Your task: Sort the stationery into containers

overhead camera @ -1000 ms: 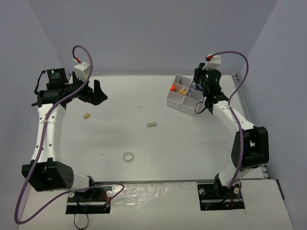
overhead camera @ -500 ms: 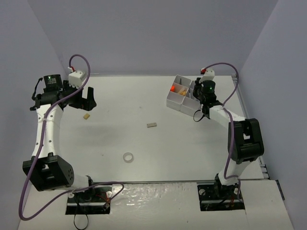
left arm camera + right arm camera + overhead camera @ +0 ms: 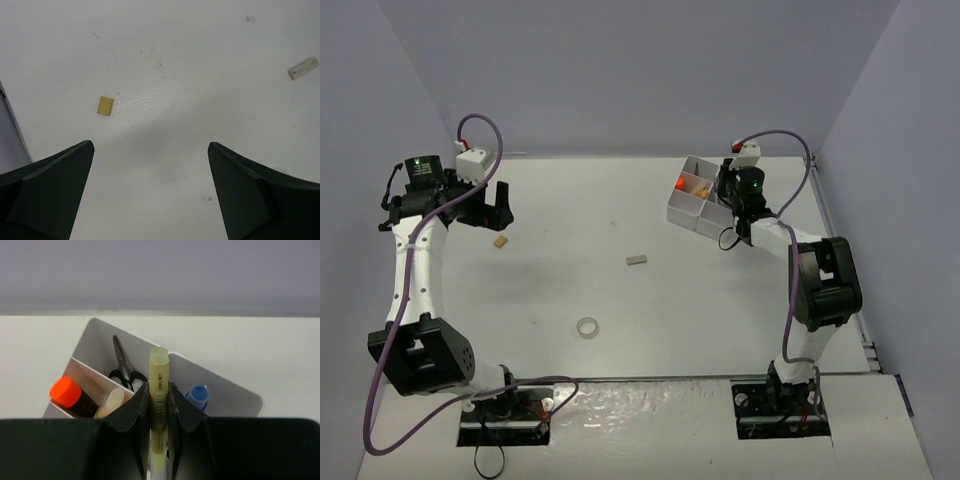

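White plastic tray [image 3: 100, 335] fills the right wrist view, one corner pointing away from the lens. My right gripper [image 3: 159, 399] is clenched on a yellow-green stick [image 3: 158, 371]. The stick stands upright with both fingers [image 3: 134, 407] pressed to its sides, printed lettering and a barcode facing the camera. Its rounded top rises above the fingertips. Its lower end is hidden between them, so I cannot tell which compartment it is over.

Compartment contents, as seen from the wrist:
- Far: black scissors [image 3: 121, 358], handles down, blades leaning toward the wall.
- Left: black marker with orange cap [image 3: 66, 391], cap up; beside it is a cream-coloured item [image 3: 113, 399] that I cannot identify.
- Right: blue-capped bottle [image 3: 198, 395], just beside the right finger.

From the top camera, the tray sits at the far right of the table [image 3: 720, 300], with the right arm reaching over its right side.

My left gripper [image 3: 151, 146] is released, jaws spread wide with nothing between them, hovering above the table at the far left. A small tan block [image 3: 105, 106] lies on the surface just beyond the left finger, apart from it. A small grey block [image 3: 303, 68] lies well off to the right, near the table's middle. A clear tape ring [image 3: 587, 327] lies flat nearer the arm bases, well apart from both blocks.
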